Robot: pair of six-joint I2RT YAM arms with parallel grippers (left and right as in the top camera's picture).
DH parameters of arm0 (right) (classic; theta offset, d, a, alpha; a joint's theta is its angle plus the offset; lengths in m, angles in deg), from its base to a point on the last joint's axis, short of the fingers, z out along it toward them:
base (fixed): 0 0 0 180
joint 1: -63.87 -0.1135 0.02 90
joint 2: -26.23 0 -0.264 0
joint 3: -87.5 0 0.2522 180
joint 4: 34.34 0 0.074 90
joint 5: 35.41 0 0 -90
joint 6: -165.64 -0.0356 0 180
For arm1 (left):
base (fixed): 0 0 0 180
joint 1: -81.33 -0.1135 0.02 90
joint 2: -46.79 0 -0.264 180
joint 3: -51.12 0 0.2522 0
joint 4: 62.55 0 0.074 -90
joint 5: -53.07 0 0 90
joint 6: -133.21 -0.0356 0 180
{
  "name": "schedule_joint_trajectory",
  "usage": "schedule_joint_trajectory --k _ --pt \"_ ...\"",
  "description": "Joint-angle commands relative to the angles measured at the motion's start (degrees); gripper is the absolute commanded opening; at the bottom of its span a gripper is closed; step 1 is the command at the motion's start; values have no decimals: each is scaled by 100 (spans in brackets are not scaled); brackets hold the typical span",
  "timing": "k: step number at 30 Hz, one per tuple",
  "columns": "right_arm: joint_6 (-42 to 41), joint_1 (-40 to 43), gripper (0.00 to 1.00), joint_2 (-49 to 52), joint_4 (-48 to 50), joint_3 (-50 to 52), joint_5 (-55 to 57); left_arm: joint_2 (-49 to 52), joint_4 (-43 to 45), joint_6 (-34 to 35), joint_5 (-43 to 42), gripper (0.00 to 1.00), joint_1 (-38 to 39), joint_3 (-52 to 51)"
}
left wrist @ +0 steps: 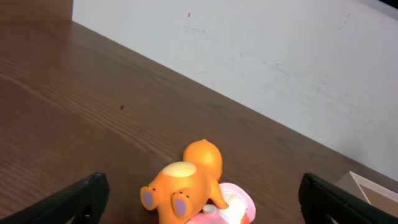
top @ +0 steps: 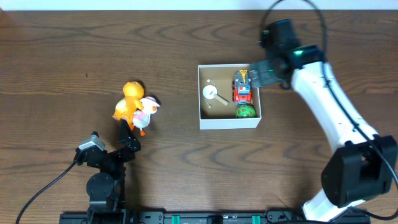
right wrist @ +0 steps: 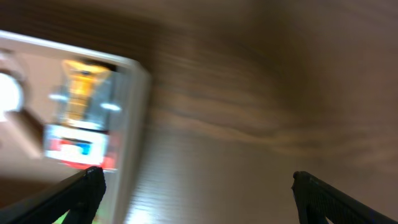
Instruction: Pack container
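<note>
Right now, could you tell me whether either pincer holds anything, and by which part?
Nothing is held: the left pincer and the right pincer both stand open.

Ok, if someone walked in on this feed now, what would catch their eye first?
Probably the bright orange toy touching a pink-and-white toy on the dark wood, left of centre. Next, the white-walled container to their right, holding a red toy vehicle, a green ball and a white round piece, with the right claw open at its far right corner.
</note>
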Motion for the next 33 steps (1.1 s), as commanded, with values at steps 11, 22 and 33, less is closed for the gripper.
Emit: schedule_joint_trajectory --k 11,22,33 --pt "94 1718 99 -85 -310 26 66 7 -190 -76 48 98 -7 -131" --pt "96 1928 99 -85 -310 26 66 7 -190 -76 48 98 -7 -131" --pt "96 1928 99 -85 -310 26 66 7 -192 61 11 98 -7 -131"
